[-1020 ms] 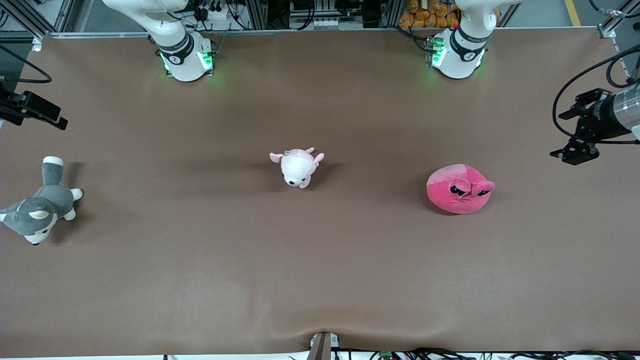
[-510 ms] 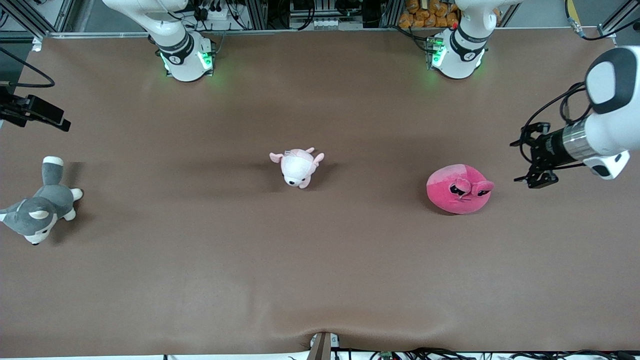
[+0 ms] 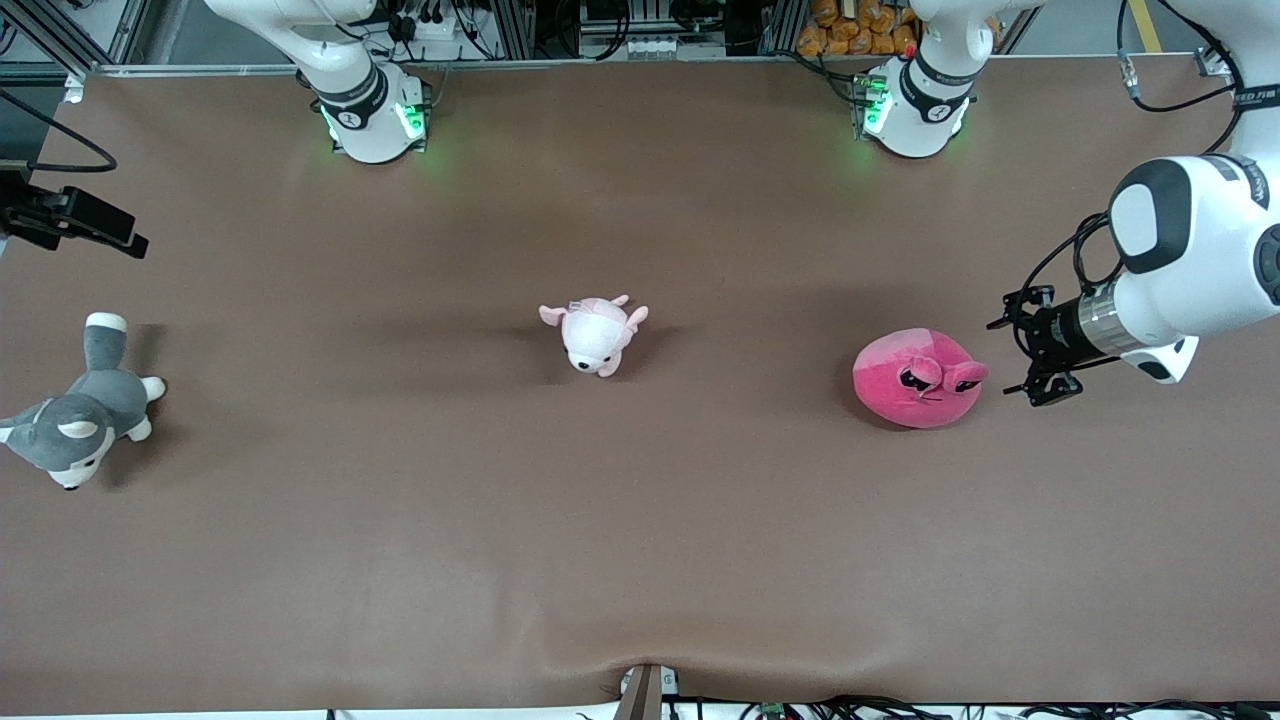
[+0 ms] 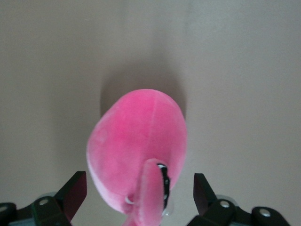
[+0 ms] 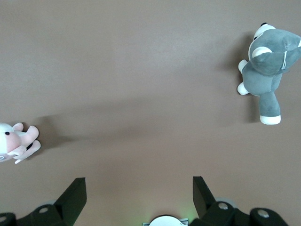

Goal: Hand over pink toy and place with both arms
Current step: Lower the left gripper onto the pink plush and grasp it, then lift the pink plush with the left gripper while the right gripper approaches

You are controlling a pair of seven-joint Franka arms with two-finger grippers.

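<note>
Fingers [image 4: 75,190] of the left gripper [image 3: 1030,360] are spread wide and hold nothing, hanging at the right of the frame just beside the pink toy [image 3: 918,379], which lies on the desk [image 3: 640,520] right of centre. The right gripper [image 3: 95,222], at the left edge, waits with fingers [image 5: 75,188] spread, empty.

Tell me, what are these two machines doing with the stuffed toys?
The left arm's hand is open right beside the pink toy, lined up to grab it; nothing is held yet. The right arm's hand waits, open, at the other end of the table, near the grey husky plush. A small pale pink-and-white plush lies untouched in the middle of the brown table.
</note>
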